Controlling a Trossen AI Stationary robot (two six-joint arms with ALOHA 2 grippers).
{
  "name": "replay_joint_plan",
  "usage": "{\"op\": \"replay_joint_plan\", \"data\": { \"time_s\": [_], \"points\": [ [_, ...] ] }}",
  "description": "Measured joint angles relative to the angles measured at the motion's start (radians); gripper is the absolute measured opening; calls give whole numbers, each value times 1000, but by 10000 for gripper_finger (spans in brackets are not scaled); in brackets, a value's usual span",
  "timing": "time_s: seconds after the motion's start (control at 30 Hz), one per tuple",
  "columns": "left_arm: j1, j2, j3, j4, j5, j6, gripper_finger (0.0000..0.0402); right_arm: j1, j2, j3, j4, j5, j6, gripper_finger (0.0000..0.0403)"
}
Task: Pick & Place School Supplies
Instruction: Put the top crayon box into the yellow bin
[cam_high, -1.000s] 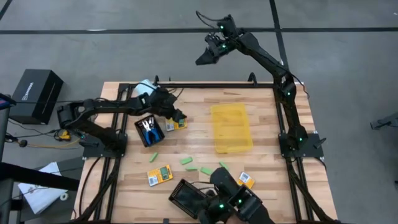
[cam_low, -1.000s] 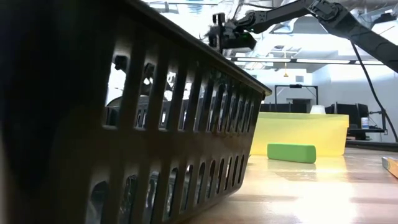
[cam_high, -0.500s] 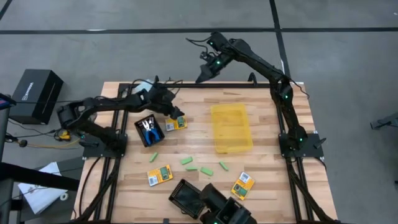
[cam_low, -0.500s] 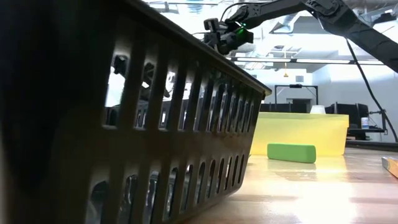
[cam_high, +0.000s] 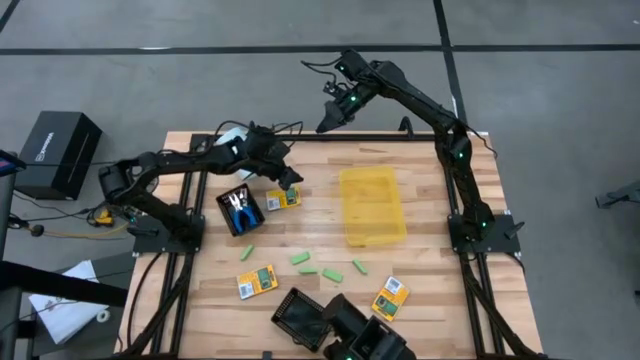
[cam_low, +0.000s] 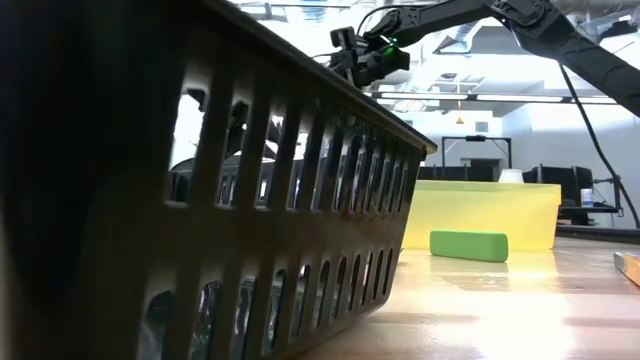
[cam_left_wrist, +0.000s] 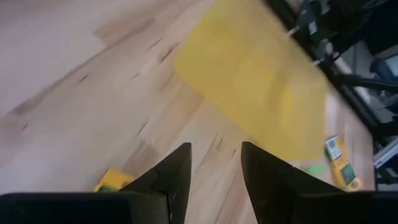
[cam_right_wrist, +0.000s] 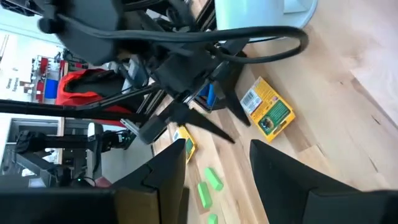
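Note:
My left gripper (cam_high: 291, 180) (cam_left_wrist: 214, 149) hovers open just over one yellow-orange pack (cam_high: 283, 199) (cam_left_wrist: 112, 180) lying flat on the table, with nothing between its fingers. Blue-handled pliers (cam_high: 239, 208) lie in a small black tray (cam_high: 252, 222) beside that pack. Two more packs (cam_high: 257, 281) (cam_high: 390, 297) lie near the front, and several light-green pieces (cam_high: 308, 268) (cam_low: 468, 245) lie between them. My right gripper (cam_high: 322, 127) (cam_right_wrist: 217, 146) (cam_low: 345, 60) hangs open, high beyond the table's far edge, pointing toward my left arm.
A yellow translucent bin (cam_high: 372, 205) (cam_left_wrist: 261, 93) sits right of centre. A slotted black basket (cam_high: 300, 318) (cam_low: 200, 200) stands at the near edge and fills most of the low view. A pale cylinder (cam_high: 232, 138) stands at the far left, behind my left arm.
My right gripper has tipped downward and swung a little toward the table's far edge, then held still. My left gripper has crept toward the table's far edge over the pack and rolled slightly. Both stay open. A dark device at the near edge has drawn back, uncovering the near-right pack.

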Motion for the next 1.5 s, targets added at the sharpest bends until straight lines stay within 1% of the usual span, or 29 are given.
{"op": "replay_joint_plan", "data": {
  "time_s": [0.07,0.17,0.3,0.5,0.63,0.73,0.87,0.93,1.07,1.13,1.23,1.3,1.5],
  "points": [
    [-5,5,1,-33,-10,-7,135,1,0,0,0,-3,0,170],
    [-21,36,-1,-130,-82,-40,131,5,0,0,0,-12,0,170],
    [-29,80,10,-115,-127,-29,105,8,0,0,0,-21,-1,170],
    [-28,139,48,-118,-150,-23,59,16,-2,0,-1,-30,-3,170],
    [-28,145,61,-124,-165,51,47,21,-18,2,11,-48,-12,170],
    [-28,145,69,-120,-165,104,55,15,-29,2,22,-47,-19,170],
    [-40,145,69,-101,-154,193,87,13,-33,2,40,-48,-14,170],
    [-56,145,69,-82,-141,280,104,5,-35,2,45,-50,-14,170],
    [-80,145,82,-76,-63,493,131,-7,-37,2,44,-81,-12,170],
    [-82,145,102,-83,-32,541,137,-10,-37,2,42,-96,-11,170],
    [-57,147,122,-116,8,607,137,-18,-47,2,35,-100,-11,170],
    [-31,162,138,-161,9,651,131,-17,-48,2,35,-101,-11,170],
    [25,277,231,-333,11,743,113,-11,-48,2,37,-106,-11,170]
  ]
}}
